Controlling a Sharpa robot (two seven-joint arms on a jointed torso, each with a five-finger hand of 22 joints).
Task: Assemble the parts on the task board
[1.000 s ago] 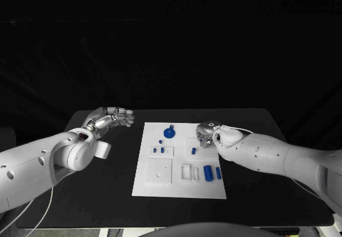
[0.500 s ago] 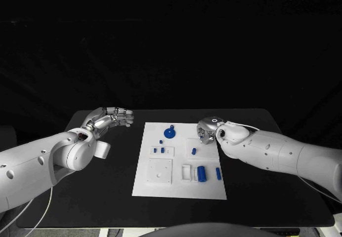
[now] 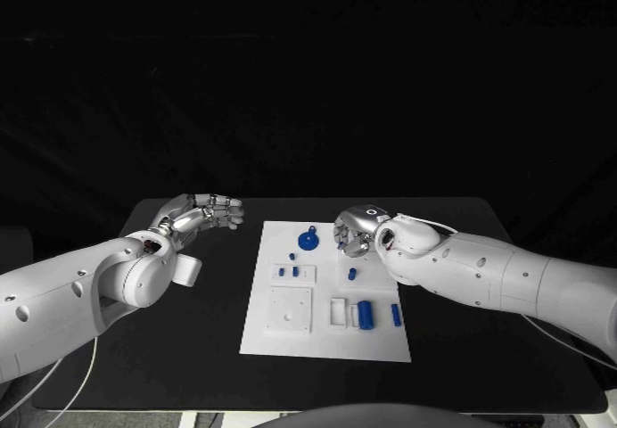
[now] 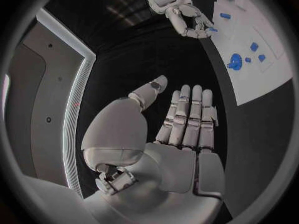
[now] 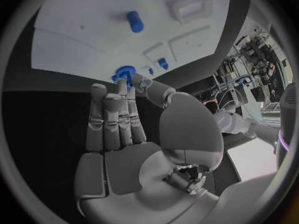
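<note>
1. Your right hand (image 3: 357,229) has moved across the task board (image 3: 290,334) over the last second, from the board's right side towards its far middle. It now hovers beside the round blue part (image 3: 308,239) near the far edge.
2. Right-hand state: the right wrist view shows the fingers (image 5: 112,122) straight and side by side, thumb alongside, palm bare. It holds a small blue piece between thumb and fingertips.
3. Your left hand (image 3: 203,212) is unchanged: it is raised over the black table (image 3: 193,357) left of the board, fingers (image 4: 187,117) extended together, nothing in it.
4. Parts: a small blue one looks to have been picked up. The blue cylinder (image 3: 366,314) sits near the board's near edge and seems slightly shifted from a second ago, though the camera view may have shifted. A smaller blue piece (image 3: 395,314) lies just beside it. Small blue pieces (image 3: 293,270) lie mid-board.
5. Reading: the move looks like carrying the held piece across the board. Assembly work appears barely begun; expect the held piece to be placed next.
</note>
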